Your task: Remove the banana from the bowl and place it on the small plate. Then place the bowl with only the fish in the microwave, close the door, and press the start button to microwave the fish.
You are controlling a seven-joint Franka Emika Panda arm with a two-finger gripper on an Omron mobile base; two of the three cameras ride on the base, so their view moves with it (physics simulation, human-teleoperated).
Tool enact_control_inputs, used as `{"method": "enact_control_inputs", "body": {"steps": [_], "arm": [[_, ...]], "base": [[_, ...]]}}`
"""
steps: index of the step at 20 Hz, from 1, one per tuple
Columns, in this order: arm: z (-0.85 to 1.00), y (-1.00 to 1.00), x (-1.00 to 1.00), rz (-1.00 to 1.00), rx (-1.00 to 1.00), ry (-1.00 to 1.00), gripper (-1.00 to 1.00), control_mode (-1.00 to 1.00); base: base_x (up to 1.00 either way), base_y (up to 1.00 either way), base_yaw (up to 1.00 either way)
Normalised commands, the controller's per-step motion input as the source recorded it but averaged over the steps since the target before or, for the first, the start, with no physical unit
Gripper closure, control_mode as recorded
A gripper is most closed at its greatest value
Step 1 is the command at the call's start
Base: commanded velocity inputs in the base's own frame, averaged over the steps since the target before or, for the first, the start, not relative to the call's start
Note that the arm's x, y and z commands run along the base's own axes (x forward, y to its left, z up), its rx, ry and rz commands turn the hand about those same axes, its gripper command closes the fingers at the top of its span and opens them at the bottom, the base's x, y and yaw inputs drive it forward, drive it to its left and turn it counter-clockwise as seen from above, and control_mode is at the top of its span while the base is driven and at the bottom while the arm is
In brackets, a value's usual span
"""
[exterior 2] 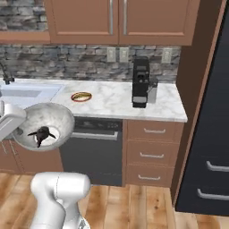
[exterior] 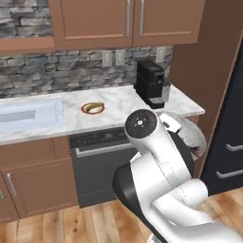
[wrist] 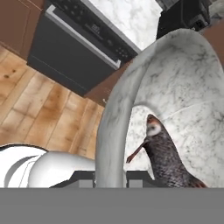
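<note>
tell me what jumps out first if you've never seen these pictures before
The white bowl grabs the eye: it hangs in the air in front of the counter, pinched at its rim by the gripper, with the dark fish lying inside. Behind it on the marble counter, the banana sits on the small plate, left of the black coffee machine.

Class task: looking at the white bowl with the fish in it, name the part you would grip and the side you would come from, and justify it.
Grip the bowl at its thin rim, one finger inside and one outside. The wall is too wide and curved to span. Come from the rim side away from the fish; the gripper appears shut on the rim just so.
</note>
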Motion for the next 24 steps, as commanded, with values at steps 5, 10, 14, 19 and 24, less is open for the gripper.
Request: {"method": "enact_control_inputs", "body": {"steps": [5,10,14,19,24], "arm": [[0.0,0.0,0.0,0.0,0.0,0.0,1.0,1.0],[0.0,0.0,0.0,0.0,0.0,0.0,1.0,1.0],[0.0,0.0,0.0,0.0,0.0,0.0,1.0,1.0],[0.0,0.0,0.0,0.0,0.0,0.0,1.0,1.0],[0.0,0.0,0.0,0.0,0.0,0.0,1.0,1.0]], "base": [[-0.55,-0.05,-0.54],[-0.05,-0.24,-0.62],[0.12,-0.68,-0.54],[0.41,-1.0,-0.24],[0.38,-1.0,-0.11]]}}
